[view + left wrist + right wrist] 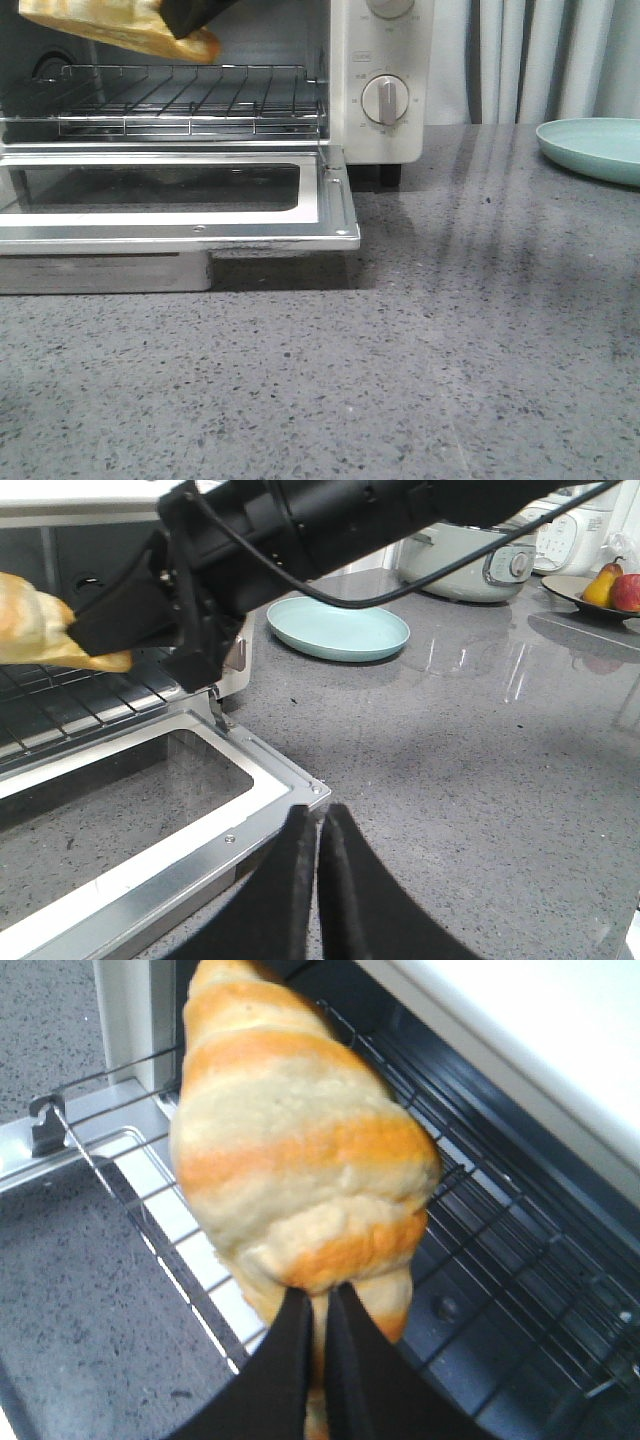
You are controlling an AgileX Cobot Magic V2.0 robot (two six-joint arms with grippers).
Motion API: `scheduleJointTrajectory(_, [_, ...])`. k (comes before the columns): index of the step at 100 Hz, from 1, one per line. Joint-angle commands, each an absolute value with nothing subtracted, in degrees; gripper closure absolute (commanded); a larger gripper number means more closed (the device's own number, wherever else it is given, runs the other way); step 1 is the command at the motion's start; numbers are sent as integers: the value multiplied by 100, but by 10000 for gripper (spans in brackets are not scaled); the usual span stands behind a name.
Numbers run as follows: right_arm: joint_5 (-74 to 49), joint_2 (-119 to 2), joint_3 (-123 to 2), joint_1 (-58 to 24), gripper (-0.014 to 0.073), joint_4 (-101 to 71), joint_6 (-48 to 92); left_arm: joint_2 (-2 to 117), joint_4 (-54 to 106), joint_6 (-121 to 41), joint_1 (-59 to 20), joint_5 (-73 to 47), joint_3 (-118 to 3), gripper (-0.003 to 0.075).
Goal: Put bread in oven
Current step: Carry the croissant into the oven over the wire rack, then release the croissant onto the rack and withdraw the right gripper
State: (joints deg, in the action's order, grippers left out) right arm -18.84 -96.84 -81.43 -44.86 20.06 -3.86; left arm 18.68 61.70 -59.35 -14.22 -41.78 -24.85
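Nearest, the left gripper (pixel 318 825), fingers pressed together, idles above the surface. The right gripper (pixel 318 1305) pinches the bread (pixel 300 1150) over the oven (pixel 385 80) rack (pixel 190 100); its hold looks narrow, so the bread may slip.

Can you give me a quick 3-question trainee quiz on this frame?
1. True or false: the oven door is open.
2. Which arm holds the bread? A) left B) right C) neither
3. Fill in: the bread is held above the wire ____, not resting on it.

Key
1. True: the door lies flat, glass window facing up.
2. B: the right gripper has its fingers shut on the bread's end; the left gripper is shut with nothing in it, out over the counter.
3. rack
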Motion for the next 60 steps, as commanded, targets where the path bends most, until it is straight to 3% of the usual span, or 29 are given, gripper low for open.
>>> scheduleJointTrajectory(1, [-1600, -9580, -8472, -4464, 651, 2042, -477, 1912, 6508, -5877, -1437, -4041, -2625, 742])
scheduleJointTrajectory(11, [-1639, -9732, -8568, -4439, 640, 2037, -772, 1912, 6508, -5877, -1437, -4041, -2625, 742])
scheduleJointTrajectory(18, [-1650, -9826, -8621, -4425, 573, 2037, -908, 1912, 6508, -5877, -1437, -4041, -2625, 742])
scheduleJointTrajectory(25, [-1620, -9879, -8621, -4397, 430, 2037, -970, 1912, 6508, -5877, -1437, -4041, -2625, 742])
scheduleJointTrajectory(37, [-1611, -9913, -8621, -4331, 109, 2037, -1256, 1912, 6508, -5877, -1437, -4041, -2625, 742])
scheduleJointTrajectory(42, [-1649, -9913, -8621, -4331, 27, 2037, -1256, 1912, 6508, -5877, -1437, -4041, -2625, 742])
scheduleJointTrajectory(48, [-1662, -9913, -8621, -4331, -3, 2037, -1256, 1912, 6508, -5877, -1437, -4041, -2625, 742])
scheduleJointTrajectory(60, [-1782, -9788, -8621, -4353, 31, 2026, -1256, 1912, 6508, -5877, -1437, -4021, -2625, 742])
